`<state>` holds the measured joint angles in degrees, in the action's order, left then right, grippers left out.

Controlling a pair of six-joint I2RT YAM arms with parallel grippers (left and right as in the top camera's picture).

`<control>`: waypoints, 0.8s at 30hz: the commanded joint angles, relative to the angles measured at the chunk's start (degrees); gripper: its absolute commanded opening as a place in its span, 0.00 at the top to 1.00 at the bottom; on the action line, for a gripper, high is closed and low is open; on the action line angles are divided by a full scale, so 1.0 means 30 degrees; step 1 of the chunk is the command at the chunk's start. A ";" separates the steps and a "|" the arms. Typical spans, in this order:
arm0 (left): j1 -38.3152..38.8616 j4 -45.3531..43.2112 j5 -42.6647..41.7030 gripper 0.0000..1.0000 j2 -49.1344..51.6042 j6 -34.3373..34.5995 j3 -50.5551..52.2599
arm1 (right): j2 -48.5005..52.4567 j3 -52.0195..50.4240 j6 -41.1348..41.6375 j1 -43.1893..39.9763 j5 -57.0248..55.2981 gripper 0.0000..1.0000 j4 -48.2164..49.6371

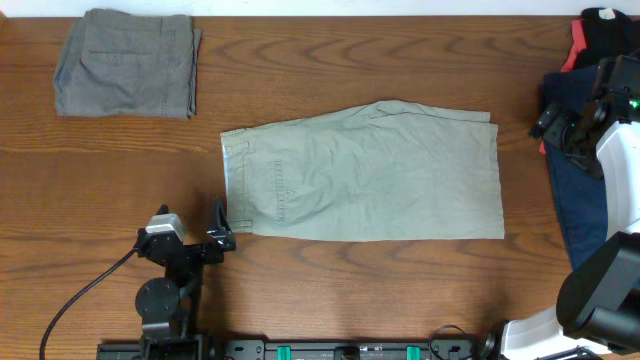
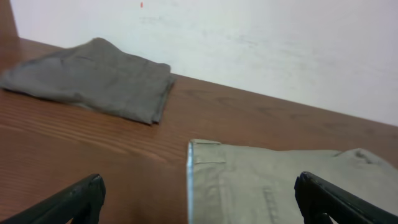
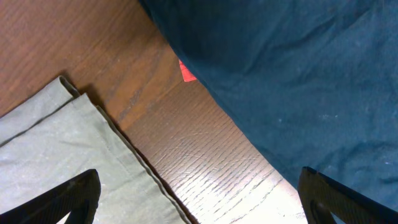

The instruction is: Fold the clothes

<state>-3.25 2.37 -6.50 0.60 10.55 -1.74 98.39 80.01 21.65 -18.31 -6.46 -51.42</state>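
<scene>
Cotton of a pale khaki-beige, matte and lightly rumpled, makes up the shorts (image 1: 370, 175), which lie flat near the middle of the dark wood-grain table (image 1: 350, 70). They form a rough rectangle, with a stitched pocket near the waistband. Their long axis runs left to right in the overhead view, waistband to the left and double-stitched leg hems to the right. Darker grey shorts (image 1: 127, 63) sit folded in a far corner. A navy garment (image 1: 575, 215) lies past the hems, with red cloth (image 1: 571, 57) showing above it. The left gripper (image 2: 199, 190) hangs at the waistband with fingers spread wide, holding nothing. The right gripper (image 3: 199, 190) is equally spread over bare wood between hem and navy cloth.
</scene>
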 commanded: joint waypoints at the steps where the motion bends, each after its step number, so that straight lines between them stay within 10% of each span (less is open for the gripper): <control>1: 0.0058 0.0226 -0.1843 0.02 -0.0015 0.1705 0.0495 | -0.0182 -0.0036 -0.0248 -0.0051 -0.0219 0.01 -0.0015; 14: 0.0058 0.1392 -0.5974 0.02 0.3067 0.3650 -0.3198 | -0.0182 -0.0036 -0.0248 -0.0051 -0.0219 0.01 -0.0022; 24: 0.0058 1.3085 -0.5734 0.02 1.8848 -0.2361 -1.6874 | -0.0189 -0.0036 -0.0240 -0.0022 -0.0219 0.01 -0.0022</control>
<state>-3.20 35.46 -22.76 46.28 11.18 -43.75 98.39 79.94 21.63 -18.31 -6.44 -51.46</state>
